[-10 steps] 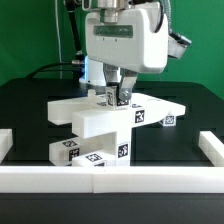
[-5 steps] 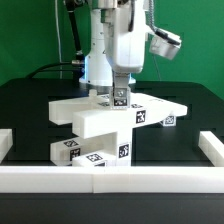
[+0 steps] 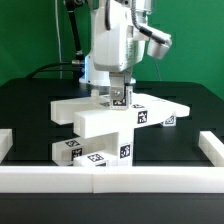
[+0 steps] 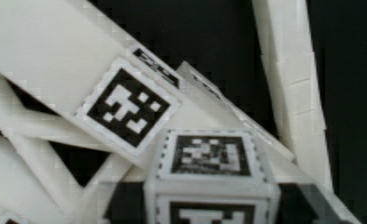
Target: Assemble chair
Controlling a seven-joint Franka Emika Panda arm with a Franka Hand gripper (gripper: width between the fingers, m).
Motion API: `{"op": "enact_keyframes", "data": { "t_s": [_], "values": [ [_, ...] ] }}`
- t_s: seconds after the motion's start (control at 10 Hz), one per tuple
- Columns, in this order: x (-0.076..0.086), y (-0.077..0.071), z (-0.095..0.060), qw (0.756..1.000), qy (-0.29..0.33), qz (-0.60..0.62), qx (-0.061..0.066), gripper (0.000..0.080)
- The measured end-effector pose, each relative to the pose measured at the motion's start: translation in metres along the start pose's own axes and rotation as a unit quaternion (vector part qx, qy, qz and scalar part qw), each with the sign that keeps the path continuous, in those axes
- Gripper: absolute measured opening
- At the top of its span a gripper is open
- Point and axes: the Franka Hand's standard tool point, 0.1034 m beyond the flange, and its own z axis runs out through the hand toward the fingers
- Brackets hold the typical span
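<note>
The gripper (image 3: pixel 118 94) clamps 1 small tagged block (image 3: pixel 119 100) atop the chair (image 3: pixel 100 125). Best to twist it squarely, keeping it vertical.

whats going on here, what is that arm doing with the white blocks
One robot arm is building a small white chair. Its gripper is down on top of the stacked chair parts in the middle of the black table, closed on a small tagged block there. Other tagged pieces sit lower in the stack, and a white border rail runs along the front.
</note>
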Motion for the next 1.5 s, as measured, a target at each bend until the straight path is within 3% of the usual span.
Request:
{"op": "enact_keyframes", "data": {
  "t_s": [0.1,0.2,0.3,0.5,0.9,1.5],
  "values": [
    [0.000,0.000,0.000,1.000,-0.001,0.023,0.000,0.0288],
    [-0.001,0.000,0.000,0.999,-0.001,0.035,0.000,0.0369],
    [-0.001,0.000,0.000,1.000,-0.001,0.022,0.000,0.0369],
    [-0.001,0.000,0.000,1.000,-0.001,0.013,0.000,0.0618],
    [-0.010,0.001,0.000,0.982,0.004,-0.187,-0.002,0.0648],
    [-0.010,-0.002,-0.001,0.913,0.008,-0.407,-0.002,0.0649]
  ]
}}
